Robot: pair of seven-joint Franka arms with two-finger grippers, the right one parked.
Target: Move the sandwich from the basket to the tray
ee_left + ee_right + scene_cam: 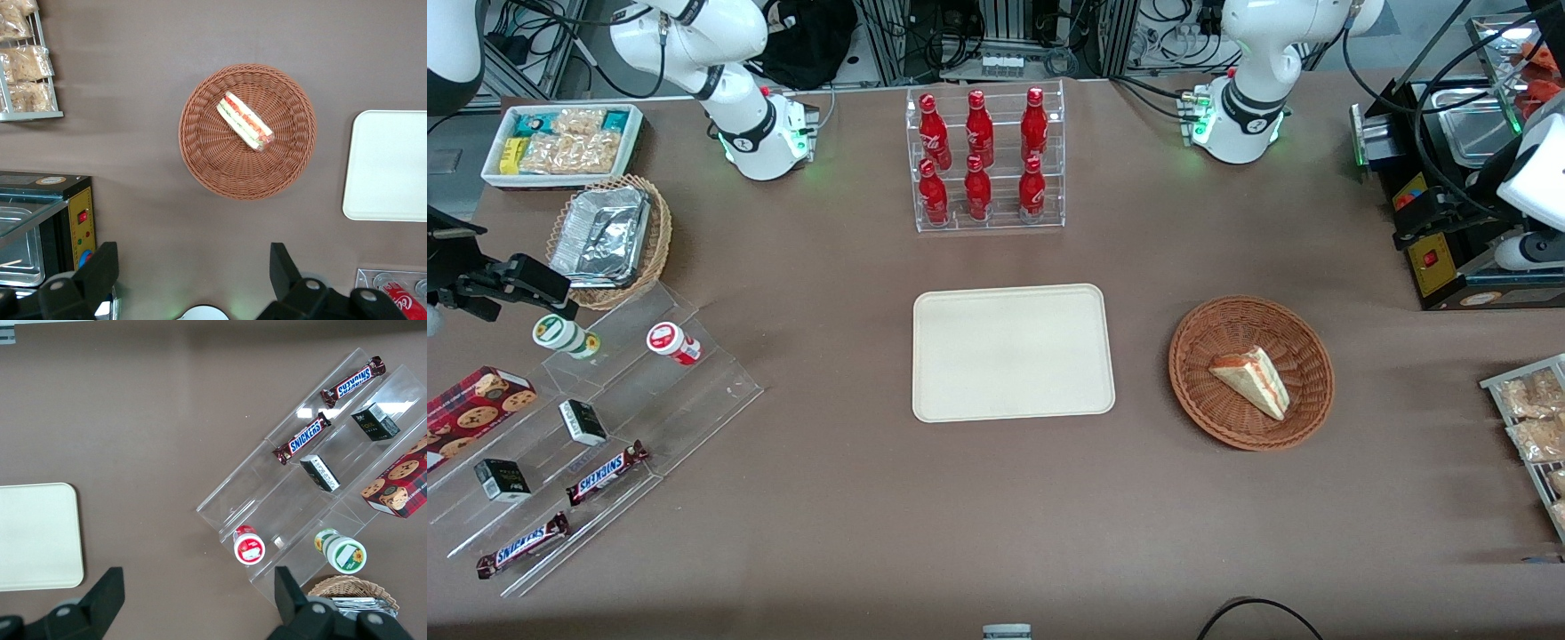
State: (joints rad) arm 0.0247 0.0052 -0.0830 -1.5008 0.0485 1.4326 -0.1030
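Note:
The sandwich (1252,380), a pale wedge with red and green layers, lies in the round reddish-brown wicker basket (1227,324). The cream tray (1012,352) sits bare beside the basket, toward the parked arm's end of the table. In the left wrist view my left gripper (192,257) is open and empty, its fingers wide apart. It hangs high above bare table between the basket (213,160) and the arm's base. The sandwich (245,121) and a part of the tray (390,167) show there too. The tray's corner also shows in the right wrist view (37,537).
A clear rack of red bottles (987,160) stands farther from the front camera than the tray. A black oven (1449,178) and a rack of snack bags (1529,418) stand at the working arm's end. A clear stepped shelf (587,418), a foil-filled tan basket (609,240) and a white bin (560,142) stand at the parked arm's end.

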